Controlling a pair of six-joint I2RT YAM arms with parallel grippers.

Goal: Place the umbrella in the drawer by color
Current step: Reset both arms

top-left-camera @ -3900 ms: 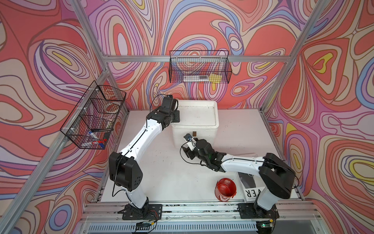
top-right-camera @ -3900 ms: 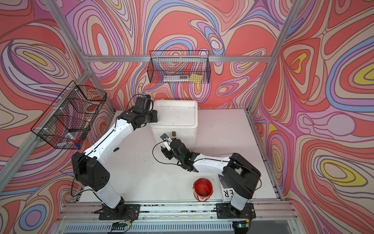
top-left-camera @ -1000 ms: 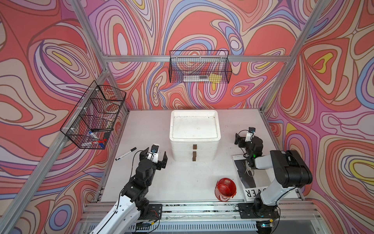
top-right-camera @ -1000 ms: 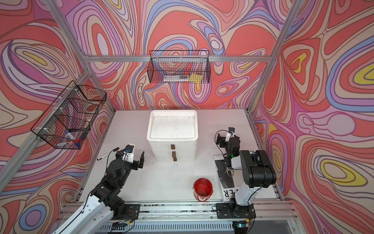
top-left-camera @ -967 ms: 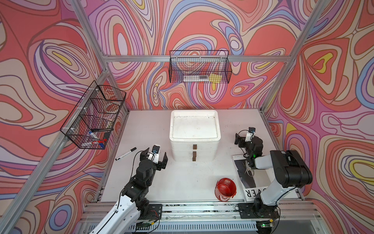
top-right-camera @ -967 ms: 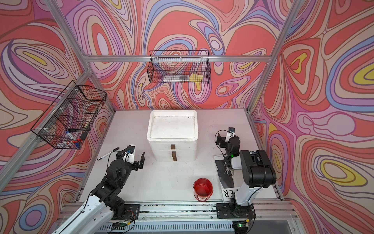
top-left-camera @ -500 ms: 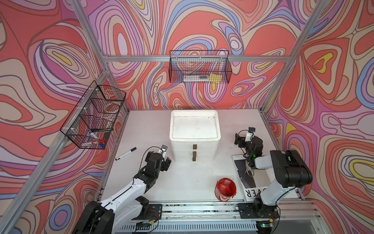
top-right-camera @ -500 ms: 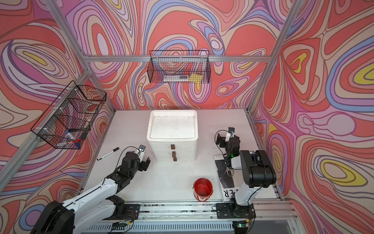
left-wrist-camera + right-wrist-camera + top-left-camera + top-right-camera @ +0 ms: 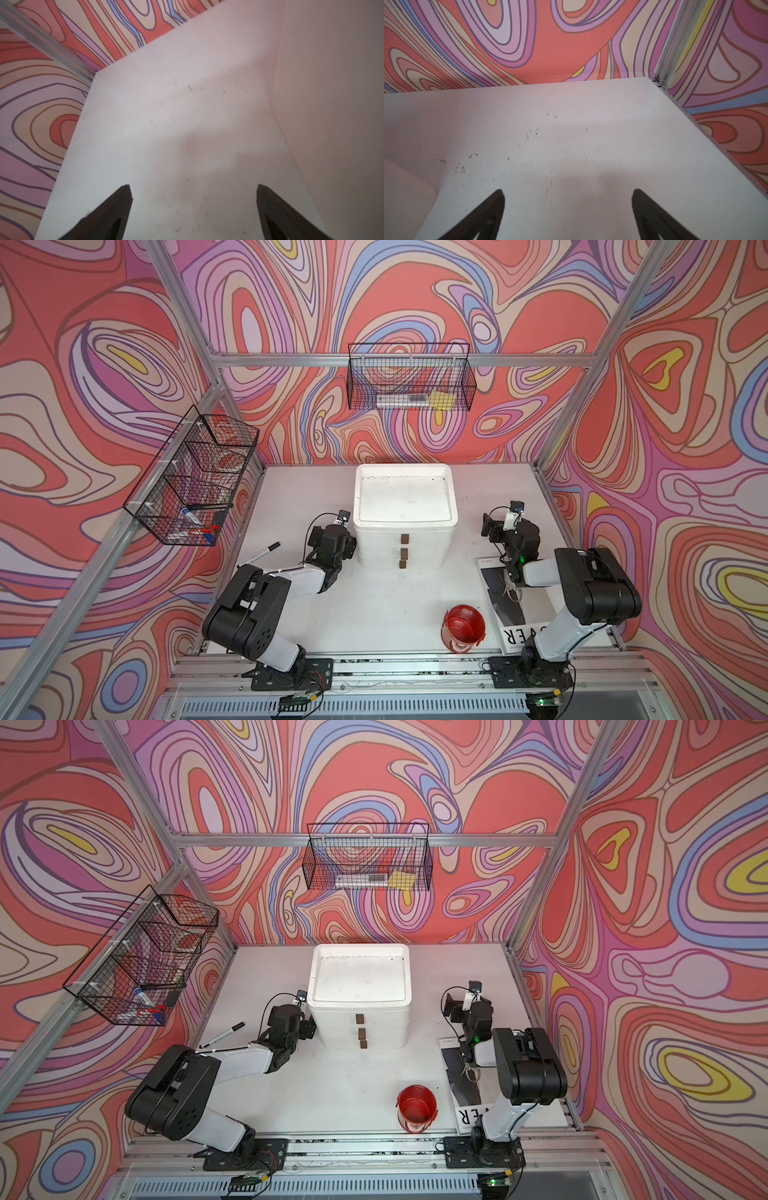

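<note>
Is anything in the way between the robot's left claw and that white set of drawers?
Nothing visible. The left gripper hangs open right beside the drawer unit, with only bare table between them. All three drawers look shut, and their handles face the front, around the corner from it. No umbrella shows anywhere.

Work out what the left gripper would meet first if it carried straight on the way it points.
The left gripper, jaws open, points along the table beside the drawer unit. Nothing else lies in its line; it would meet the table top first, well before the patterned back wall, because of its downward tilt.
</note>
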